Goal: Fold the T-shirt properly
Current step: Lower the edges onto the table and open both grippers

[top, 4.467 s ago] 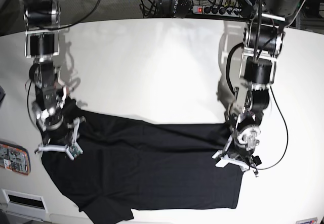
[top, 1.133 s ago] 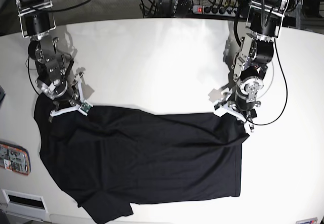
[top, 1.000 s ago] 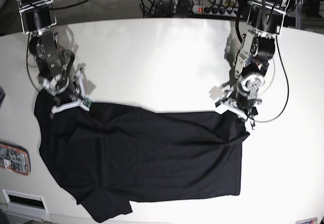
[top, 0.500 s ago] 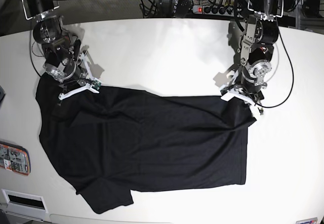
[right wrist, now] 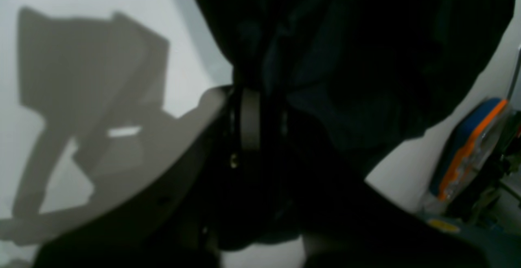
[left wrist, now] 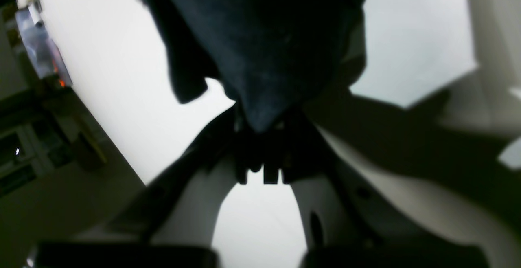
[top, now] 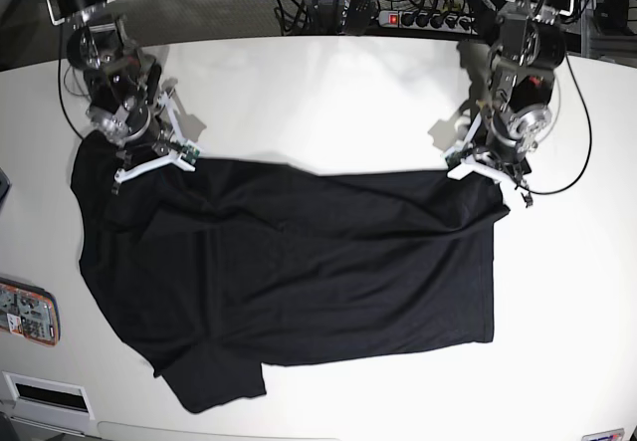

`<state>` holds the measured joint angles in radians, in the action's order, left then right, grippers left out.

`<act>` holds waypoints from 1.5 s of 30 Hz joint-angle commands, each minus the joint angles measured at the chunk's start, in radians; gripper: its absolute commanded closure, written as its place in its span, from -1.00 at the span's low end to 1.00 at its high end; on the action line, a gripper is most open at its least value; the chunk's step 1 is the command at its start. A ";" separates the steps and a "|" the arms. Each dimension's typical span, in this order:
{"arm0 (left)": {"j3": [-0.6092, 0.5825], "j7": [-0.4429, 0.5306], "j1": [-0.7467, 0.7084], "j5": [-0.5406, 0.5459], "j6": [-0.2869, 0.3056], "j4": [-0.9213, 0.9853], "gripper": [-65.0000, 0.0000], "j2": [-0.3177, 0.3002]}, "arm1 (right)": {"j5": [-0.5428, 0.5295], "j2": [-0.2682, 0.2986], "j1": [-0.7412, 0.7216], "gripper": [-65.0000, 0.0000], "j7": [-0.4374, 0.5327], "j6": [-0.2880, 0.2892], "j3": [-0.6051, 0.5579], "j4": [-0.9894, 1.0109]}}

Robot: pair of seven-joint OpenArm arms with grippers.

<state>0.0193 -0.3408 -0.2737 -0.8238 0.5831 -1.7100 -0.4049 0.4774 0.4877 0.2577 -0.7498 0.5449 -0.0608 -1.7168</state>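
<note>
Two pinched corners are all that steer this step, so the advice starts with the biggest thing on the white surface: the T-shirt. It lies spread across the middle and near half of the surface, its far edge running between the two arms and a sleeve flopped toward the near left corner. Its long axis runs left to right in the base view, roughly parallel to the near edge of the surface; the hem side looks to sit at the view's right, the sleeve and shoulder end at the left, though black cloth hides the collar.

To do the drag well, I judge both arms should travel together at one pace and one height, keeping the far edge taut but not stretched, so the diagonal wrinkles across the body pull out rather than bunch. Let the cloth trail flat before releasing.

On the base view's right, the left hand is pressed together on the far right corner of the cloth; its wrist view shows fabric gathered into a point between the fingers. On the view's left, the right hand is likewise clamped on the far left corner, cloth draping over it.
</note>
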 commanded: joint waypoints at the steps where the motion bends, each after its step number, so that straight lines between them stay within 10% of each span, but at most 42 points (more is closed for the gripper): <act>1: 0.008 0.004 -0.012 -0.001 -0.010 -0.025 1.00 -0.019 | -0.015 0.012 0.018 1.00 -0.023 0.027 0.002 -0.022; 13: 0.087 0.006 -0.210 -0.001 -0.015 -0.111 1.00 -0.064 | 0.002 0.009 0.150 1.00 -0.053 0.025 0.003 -0.116; 21: 0.101 0.010 -0.316 -0.001 -0.015 -0.134 1.00 -0.137 | 0.218 -0.120 0.272 1.00 -0.043 0.025 0.049 -0.128; 45: 0.101 0.010 -0.399 0.133 -0.015 -0.121 1.00 -0.302 | 0.378 -0.274 0.429 1.00 -0.052 0.024 0.054 -0.176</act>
<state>0.1089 -0.3157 -0.6704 -0.6834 0.5804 -1.8168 -0.6899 0.9249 0.2169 0.6540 -0.7860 0.4839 0.0010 -1.9079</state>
